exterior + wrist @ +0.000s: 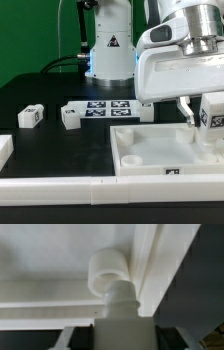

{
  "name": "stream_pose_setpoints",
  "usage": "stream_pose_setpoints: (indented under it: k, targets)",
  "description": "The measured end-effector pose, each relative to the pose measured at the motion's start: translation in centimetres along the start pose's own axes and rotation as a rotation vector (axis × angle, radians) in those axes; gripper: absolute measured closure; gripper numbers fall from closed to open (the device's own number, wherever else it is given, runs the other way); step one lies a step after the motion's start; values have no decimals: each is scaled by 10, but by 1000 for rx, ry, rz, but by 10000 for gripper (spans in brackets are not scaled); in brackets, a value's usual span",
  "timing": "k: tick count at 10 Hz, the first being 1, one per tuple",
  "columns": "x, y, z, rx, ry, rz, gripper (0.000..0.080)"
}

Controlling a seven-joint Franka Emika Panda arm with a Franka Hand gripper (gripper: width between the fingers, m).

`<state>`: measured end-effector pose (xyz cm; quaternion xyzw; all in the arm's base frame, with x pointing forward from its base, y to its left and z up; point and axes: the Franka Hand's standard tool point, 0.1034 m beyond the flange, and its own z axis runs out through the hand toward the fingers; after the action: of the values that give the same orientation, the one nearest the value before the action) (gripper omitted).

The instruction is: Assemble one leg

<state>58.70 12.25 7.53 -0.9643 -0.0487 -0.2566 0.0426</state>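
My gripper (pixel 200 117) is shut on a white leg (pixel 214 112) that shows a black-and-white tag, and holds it over the near right corner of the large white tray (pixel 150 158). In the wrist view the gripper (pixel 112 338) clamps the leg (pixel 110 286), whose rounded end sits at the mouth of one of the tray's round sockets; I cannot tell whether it is seated. Two more tagged legs (pixel 30 116) (pixel 72 117) lie loose on the black table at the exterior view's left.
The marker board (pixel 112 108) lies behind the tray. A long white bar (pixel 60 187) runs along the front edge. Another white piece (pixel 5 150) sits at the far left. The robot's base (pixel 108 40) stands at the back.
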Motion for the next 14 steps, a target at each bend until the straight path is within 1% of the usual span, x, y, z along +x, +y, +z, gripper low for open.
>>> stream_pose_setpoints:
  k: [1,3,4,7,10,12,14]
  targets:
    - [0,1,0,-1,-1,-1,508]
    - [10,9,12,-5,-1,-13,507]
    - [11,9,16,-4,0,-12,507]
    - [10,10,16,-8,14,-12,507]
    - [7,14,15,-20,54,-12,507]
    - [7,14,15,-20,54,-12,507]
    - [5,11,13,-16,44,-15,507]
